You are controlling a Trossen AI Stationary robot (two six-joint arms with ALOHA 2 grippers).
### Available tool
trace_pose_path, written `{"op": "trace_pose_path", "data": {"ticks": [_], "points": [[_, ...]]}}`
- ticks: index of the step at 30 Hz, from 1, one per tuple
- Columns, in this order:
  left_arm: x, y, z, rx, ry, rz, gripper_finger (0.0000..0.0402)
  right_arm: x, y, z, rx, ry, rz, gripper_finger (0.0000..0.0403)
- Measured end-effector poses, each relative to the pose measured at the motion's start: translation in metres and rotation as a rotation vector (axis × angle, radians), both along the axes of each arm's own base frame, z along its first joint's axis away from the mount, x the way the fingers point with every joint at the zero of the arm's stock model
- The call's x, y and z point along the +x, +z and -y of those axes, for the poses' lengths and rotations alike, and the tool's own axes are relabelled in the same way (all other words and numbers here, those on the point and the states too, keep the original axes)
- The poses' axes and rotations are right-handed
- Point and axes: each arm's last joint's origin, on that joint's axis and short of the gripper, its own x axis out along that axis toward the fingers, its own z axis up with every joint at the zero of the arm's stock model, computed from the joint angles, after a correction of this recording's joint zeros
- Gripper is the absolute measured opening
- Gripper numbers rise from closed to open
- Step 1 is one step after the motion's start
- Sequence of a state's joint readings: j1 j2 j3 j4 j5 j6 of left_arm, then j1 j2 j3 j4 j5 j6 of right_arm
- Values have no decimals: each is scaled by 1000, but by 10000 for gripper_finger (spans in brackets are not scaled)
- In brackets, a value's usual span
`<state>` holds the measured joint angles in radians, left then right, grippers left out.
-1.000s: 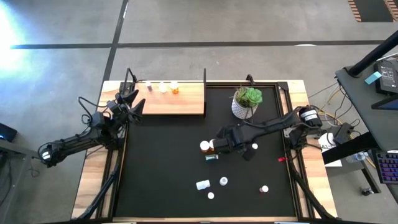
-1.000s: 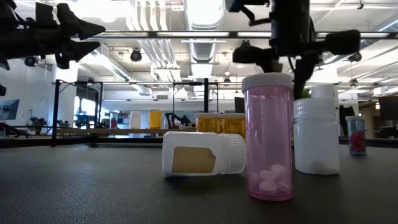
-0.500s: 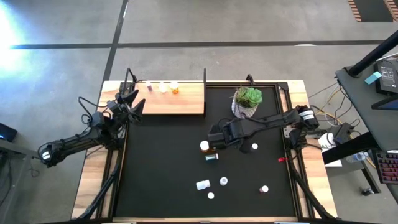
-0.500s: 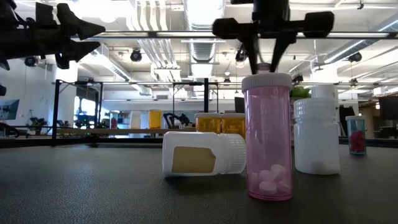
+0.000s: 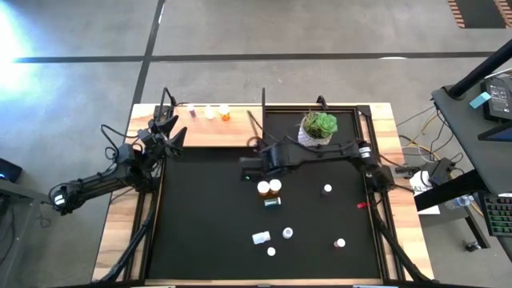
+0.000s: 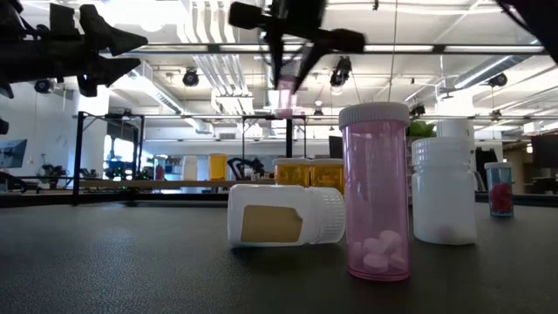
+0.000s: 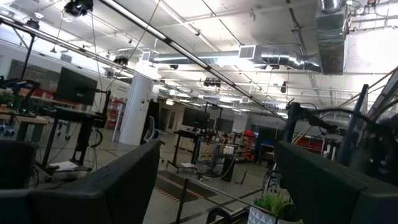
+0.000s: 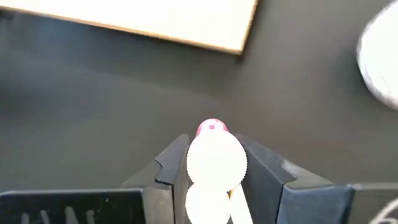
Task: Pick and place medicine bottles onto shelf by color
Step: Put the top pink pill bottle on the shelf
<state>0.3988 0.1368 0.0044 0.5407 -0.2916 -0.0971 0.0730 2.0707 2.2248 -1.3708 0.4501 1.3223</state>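
The right pincer (image 5: 254, 162) hangs above the black mat (image 5: 200, 216), just off the near right corner of the shelf (image 5: 232, 132), clenched on a pink medicine bottle (image 8: 211, 152) with a white cap; the right wrist view shows the two dark fingers (image 8: 166, 171) pressing the cap from either side, with the corner of the light-wood board beyond. In the low view that bottle (image 6: 286, 100) is held up in the air, well clear of the mat.

The left pincer (image 5: 164, 132) waits by the left end of the shelf, off the surface, its fingers spread and holding nothing.

On the far edge of the shelf stand three small bottles (image 5: 209, 113) in a row, the rightmost one orange.

Near the middle of the mat two orange bottles (image 5: 269, 189) stand touching, with a small dark-banded bottle just in front of them. Closer to the front edge lie a tipped white bottle (image 5: 261, 238) and a few upright ones; in the low view a tall pink bottle (image 6: 376, 192) stands beside the tipped one (image 6: 286, 215). A potted plant (image 5: 318, 130) sits at the mat's far right
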Motion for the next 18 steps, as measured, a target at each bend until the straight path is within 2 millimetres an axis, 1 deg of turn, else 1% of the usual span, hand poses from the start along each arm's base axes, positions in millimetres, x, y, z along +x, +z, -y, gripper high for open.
{"op": "trace_pose_path", "data": {"ticks": [3, 5, 9, 14, 18], "points": [[0, 0, 0, 0, 0, 0, 306, 14, 7, 15, -77, 108, -13, 109], [0, 0, 0, -1, 0, -1, 306, 22, 6, 27, -163, 155, -5, 109], [0, 0, 0, 0, 0, 0, 306, 31, 10, 58, -281, 264, 23, 109], [0, 0, 0, -1, -1, -2, 306, 34, 17, 97, -320, 436, 19, 109], [0, 0, 0, -2, -1, -3, 306, 30, 19, 131, -328, 508, -1, 109]]}}
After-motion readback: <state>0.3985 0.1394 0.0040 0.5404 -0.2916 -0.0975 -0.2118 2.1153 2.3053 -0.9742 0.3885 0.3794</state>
